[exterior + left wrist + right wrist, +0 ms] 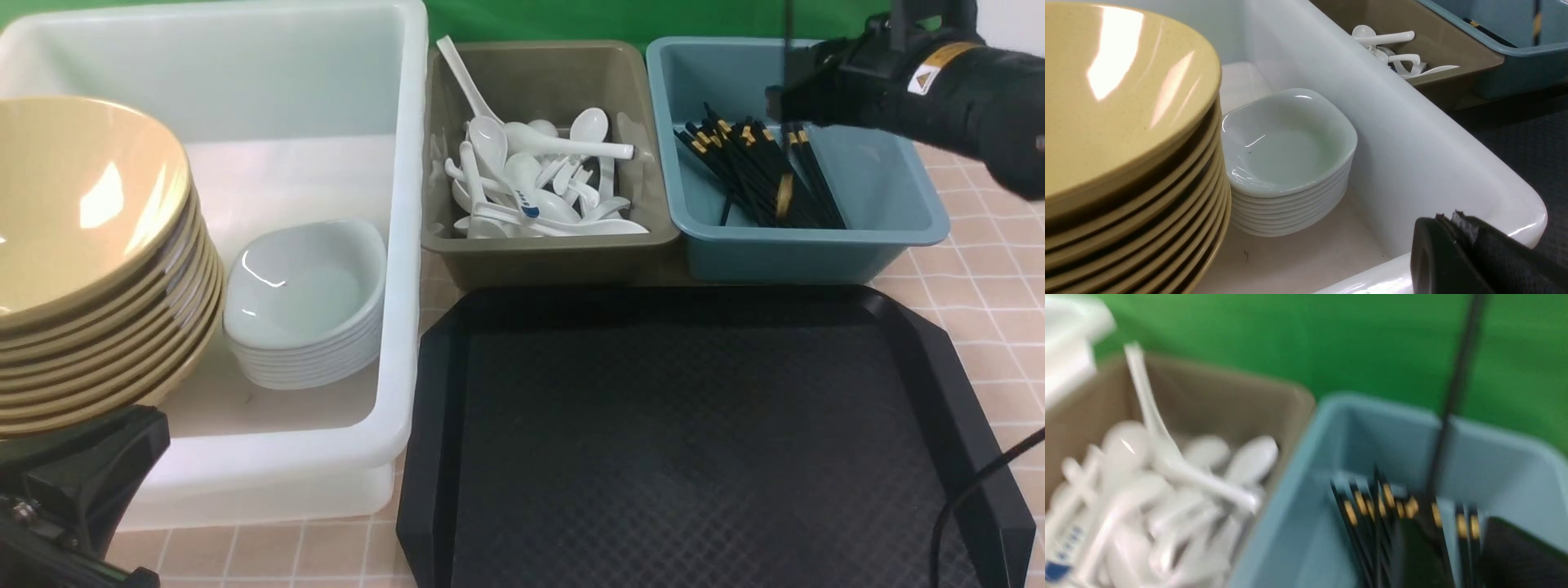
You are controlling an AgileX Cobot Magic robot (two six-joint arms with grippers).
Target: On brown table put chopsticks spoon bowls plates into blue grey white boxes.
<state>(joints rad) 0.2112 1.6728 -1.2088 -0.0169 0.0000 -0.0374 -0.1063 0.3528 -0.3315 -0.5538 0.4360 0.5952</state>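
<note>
At the lower left of the front view, nearest the camera, the left gripper (73, 490) is seen as a dark block just in front of the white box (404, 269); its jaws are pressed together with nothing between them. The lower middle and right of that frame are filled by a bare black tray (702, 441) resting on the brown table (980, 278). Inside the white box, at the left edge, a stack of tan bowls (82, 269) is seen, and a stack of white plates (306, 302) stands just beside it. Farther back, at upper centre, white spoons (539, 175) are heaped in the grey box (551, 245). At the upper right, black chopsticks (759, 171) with gold bands are piled in the blue box (890, 237). The right gripper (788, 102) is held above that pile. In the blurred right wrist view a single chopstick (1453, 396) is seen standing nearly upright over the box. Whether the right jaws are wide or narrow cannot be told.
</note>
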